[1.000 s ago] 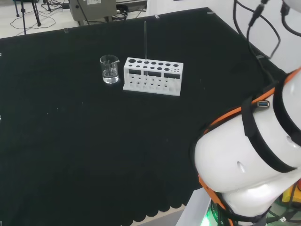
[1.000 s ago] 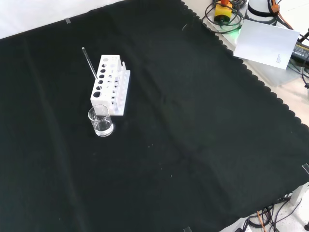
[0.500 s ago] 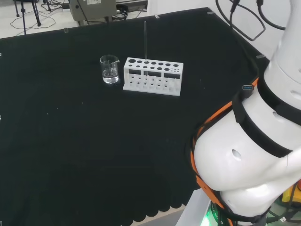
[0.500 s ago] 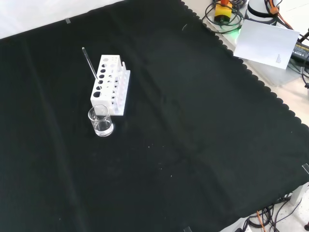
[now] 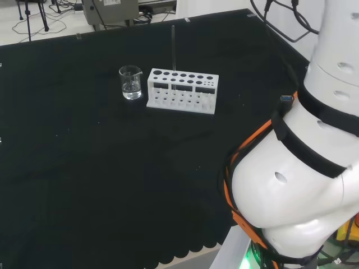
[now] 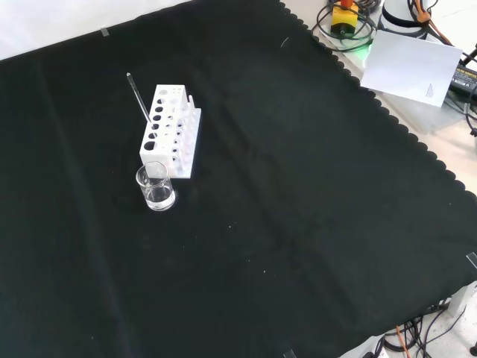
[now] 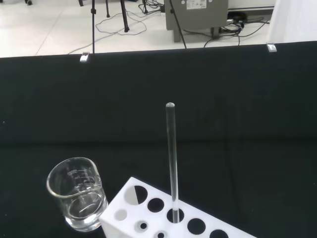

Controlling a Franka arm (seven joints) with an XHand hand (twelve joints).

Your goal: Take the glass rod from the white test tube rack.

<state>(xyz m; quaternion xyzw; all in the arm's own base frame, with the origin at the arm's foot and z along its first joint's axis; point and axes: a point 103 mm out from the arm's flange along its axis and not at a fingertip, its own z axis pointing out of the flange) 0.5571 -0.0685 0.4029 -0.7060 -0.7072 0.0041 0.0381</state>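
One clear, thin glass rod point(image 7: 171, 158) with a rounded tip stands upright in a round hole of the single white test tube rack point(image 5: 182, 90), a blocky plastic piece with a row of large holes and smaller ones beside them. One small clear beaker point(image 6: 156, 187) with a pouring lip stands just beside the rack's end on the matte black cloth point(image 6: 298, 194) with its scalloped edge. The smooth white arm link point(image 5: 291, 185), banded in black and orange, bulks at the head view's right; whether the hand is open or closed I cannot tell.

A small clear beaker point(image 5: 130, 82) stands upright on the black cloth point(image 5: 112, 168); a little clear liquid seems inside.
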